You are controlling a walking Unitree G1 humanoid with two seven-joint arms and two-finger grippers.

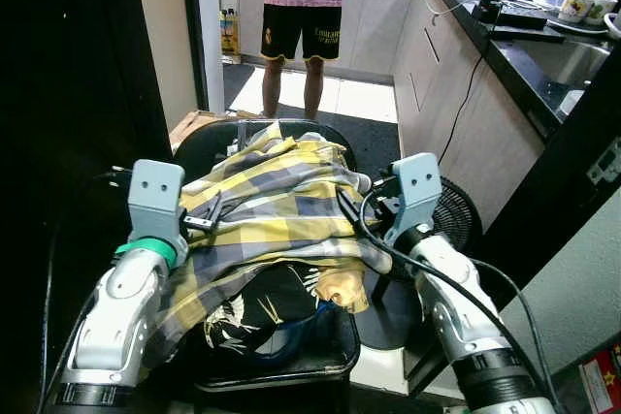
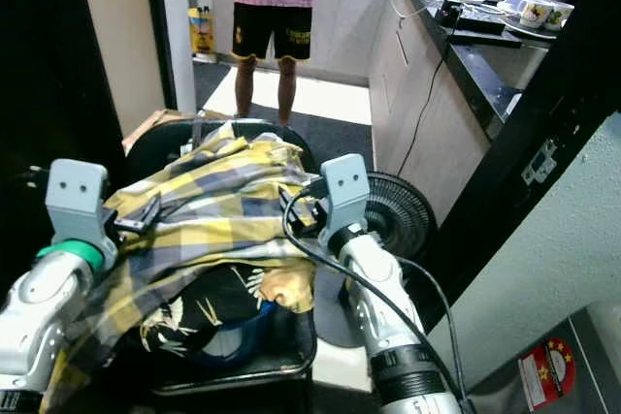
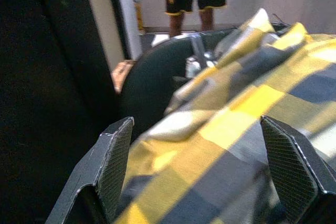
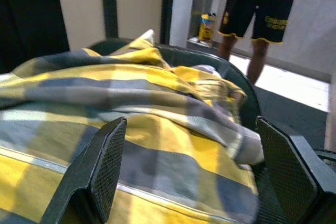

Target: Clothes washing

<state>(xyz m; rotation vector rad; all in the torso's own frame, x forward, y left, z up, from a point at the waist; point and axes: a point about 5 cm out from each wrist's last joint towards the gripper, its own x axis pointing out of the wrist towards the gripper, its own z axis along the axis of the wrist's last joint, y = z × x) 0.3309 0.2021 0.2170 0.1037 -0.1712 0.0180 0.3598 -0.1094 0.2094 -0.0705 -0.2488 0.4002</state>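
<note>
Shirt heaped on the tub, between both wide-open jaws, apparently for carrying to the washer.

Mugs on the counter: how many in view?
2. One floral mug stands on the black counter at the far right; a second mug is just right of it. Others may be hidden among the clutter.

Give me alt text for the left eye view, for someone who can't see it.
A yellow and grey plaid shirt is heaped over a blue tub on a black chair, with the robot's left claw and right claw open at either side of the pile. Beyond, a person in a pink top and black shorts stands by a kitchen counter.
</note>
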